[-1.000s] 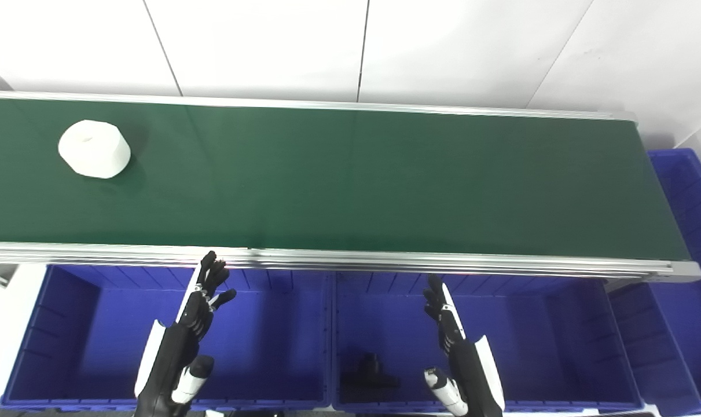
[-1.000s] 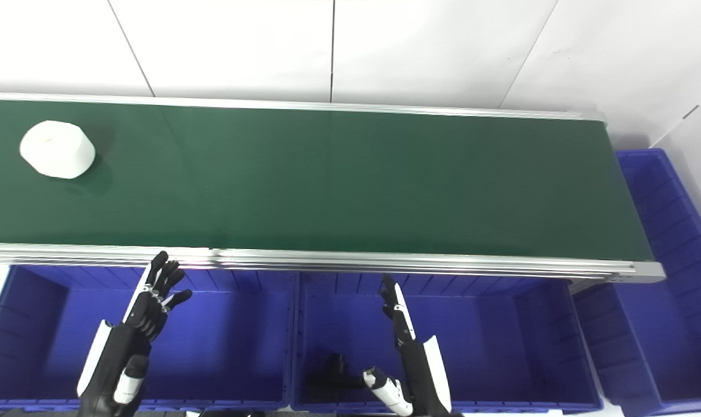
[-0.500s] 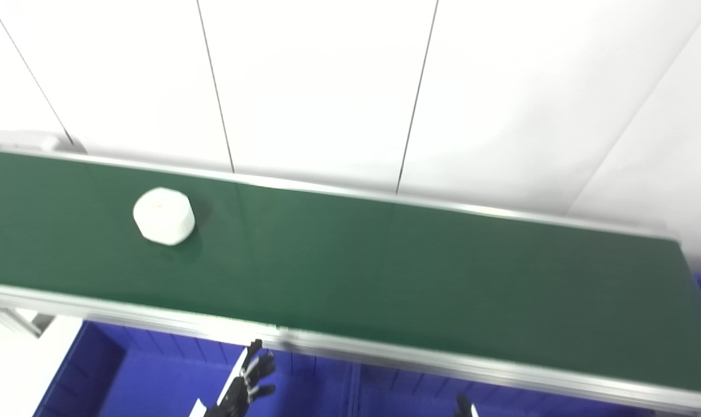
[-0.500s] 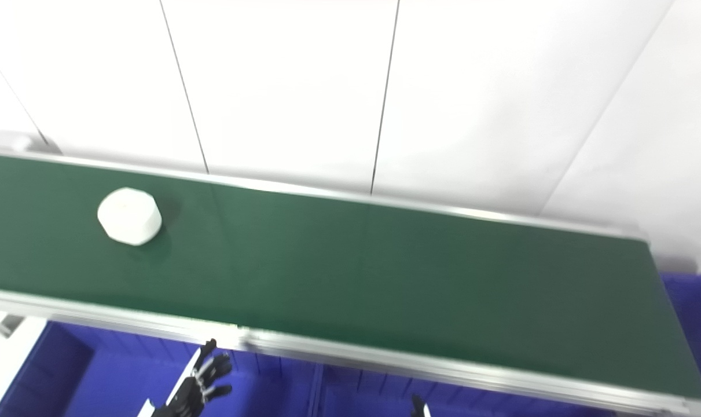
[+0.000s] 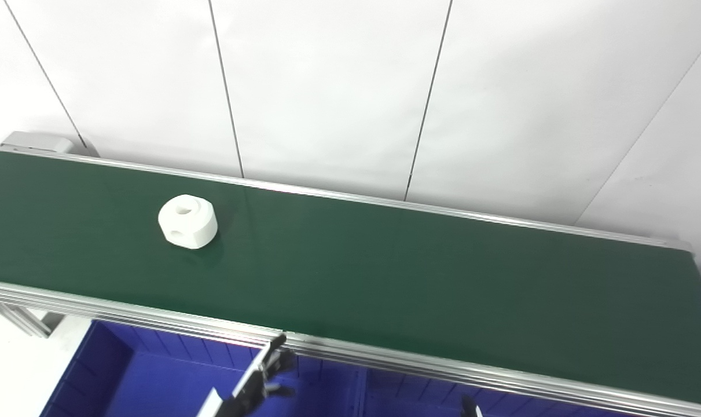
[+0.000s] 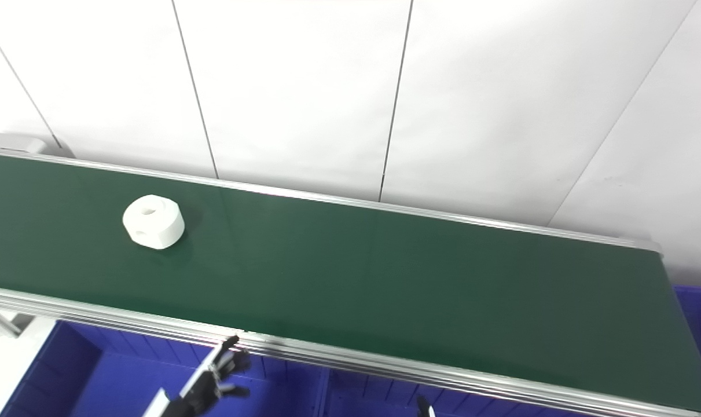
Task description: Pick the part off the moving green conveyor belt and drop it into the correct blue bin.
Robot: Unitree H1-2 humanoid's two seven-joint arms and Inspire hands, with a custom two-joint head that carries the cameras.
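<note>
Waiting on part (image 5: pixel 187 221), white, on belt (image 5: pixel 385 278) toward its left end, far side. Left hand (image 5: pixel 264 379) below belt's near rail, fingers spread, empty. Right hand barely visible at frame bottom; state unclear. Judgement: lead moving part, reach over rail, close across flat sides.

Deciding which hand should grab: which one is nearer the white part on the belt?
Left. The left hand is below the belt's near rail, right of the white part; the right hand barely shows, much farther right.

Black-fingered left hand (image 5: pixel 263 379), white casing
</note>
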